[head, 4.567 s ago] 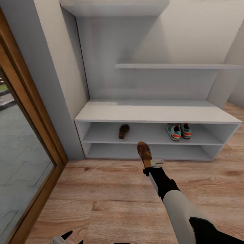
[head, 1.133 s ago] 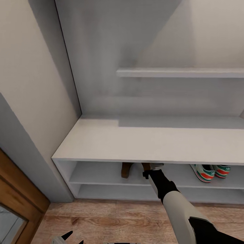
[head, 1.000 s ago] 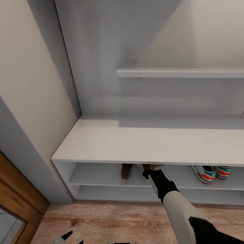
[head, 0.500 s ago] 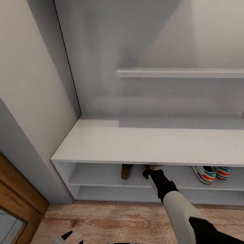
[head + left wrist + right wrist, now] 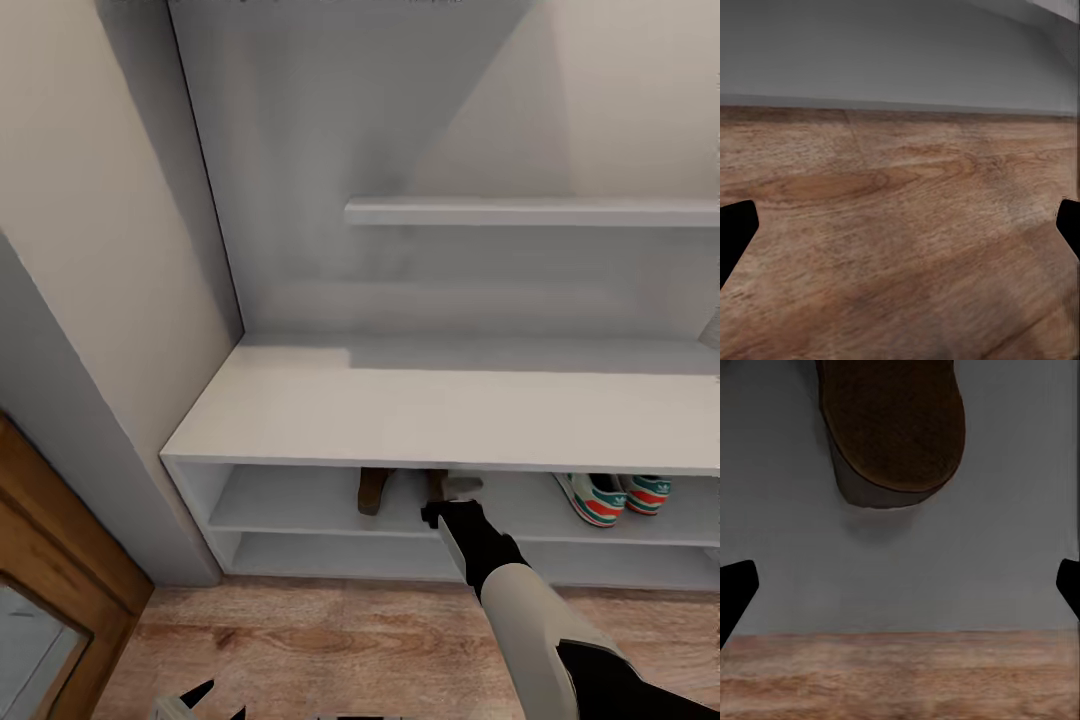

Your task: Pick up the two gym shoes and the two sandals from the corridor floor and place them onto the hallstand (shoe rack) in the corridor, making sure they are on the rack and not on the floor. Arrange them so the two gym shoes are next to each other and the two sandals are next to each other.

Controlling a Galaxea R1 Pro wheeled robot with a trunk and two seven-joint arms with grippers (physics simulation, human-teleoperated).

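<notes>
Pale grey walls and light wood plank flooring (image 5: 330,640) frame the hallstand (image 5: 440,410) in front of you, its upper open shelf carrying all the footwear you can see. The two gym shoes (image 5: 612,496) sit side by side toward the right of that shelf. One sandal (image 5: 372,490) lies to the left on the same level, and a second sandal (image 5: 896,427) rests on the grey shelf just beyond your right hand (image 5: 452,492), near the first but not touching it.

Your right hand is spread wide in its wrist view, both fingertips (image 5: 735,592) at the frame edges with nothing between them, so the sandal is free of it. Your left hand (image 5: 900,232) hangs over bare floor, equally wide and empty.

Judging from this, the placing looks essentially finished, and what remains is pulling the right arm clear without dragging the sandal. That sandal is likely light and flat, with a stiff sole and a smooth leather-look upper, so a brush from a finger could slide it. If you must nudge it closer to its mate, pinch it across the sole at mid-length.
</notes>
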